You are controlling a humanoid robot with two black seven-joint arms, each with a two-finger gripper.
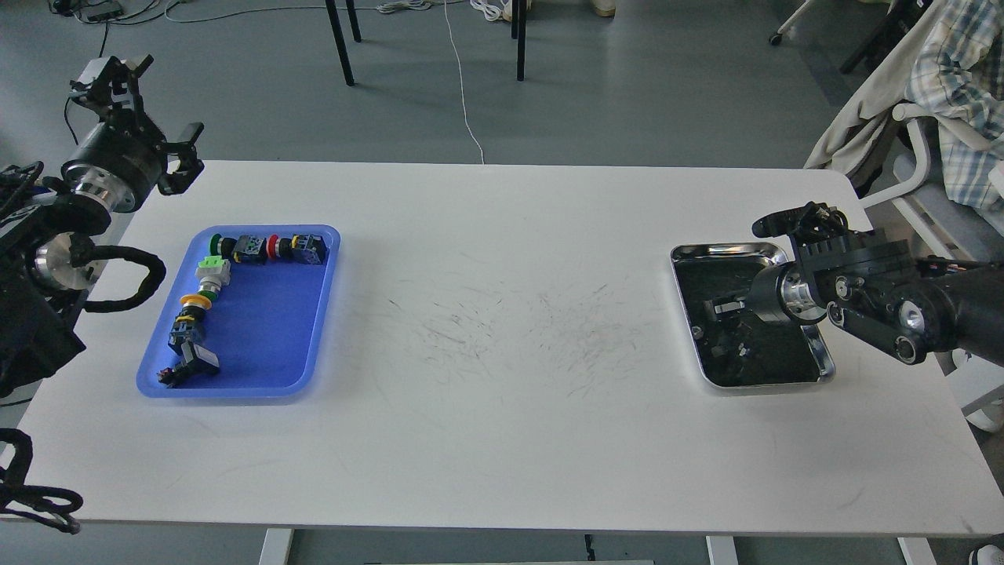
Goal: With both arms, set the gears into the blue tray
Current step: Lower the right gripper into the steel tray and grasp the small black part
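From the head view, the right gripper (725, 308) reached down into the steel tray (725, 253), where the gears (722, 345) lay as dark bits on black lining; its jaw state could not be told. The left gripper (153, 110) hung above the table's far left corner, jaws seemingly wide and empty. The blue tray (267, 314) sat well apart, its edges lined with switches (259, 248). Black on black, a gear could easily be mis-gripped or dropped on the long carry.

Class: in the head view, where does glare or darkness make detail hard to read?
Head view: the steel tray rim glints brightly; its black lining hides the dark gears, so they cannot be counted; the right gripper blends into that lining; the blue tray is evenly lit and clear.
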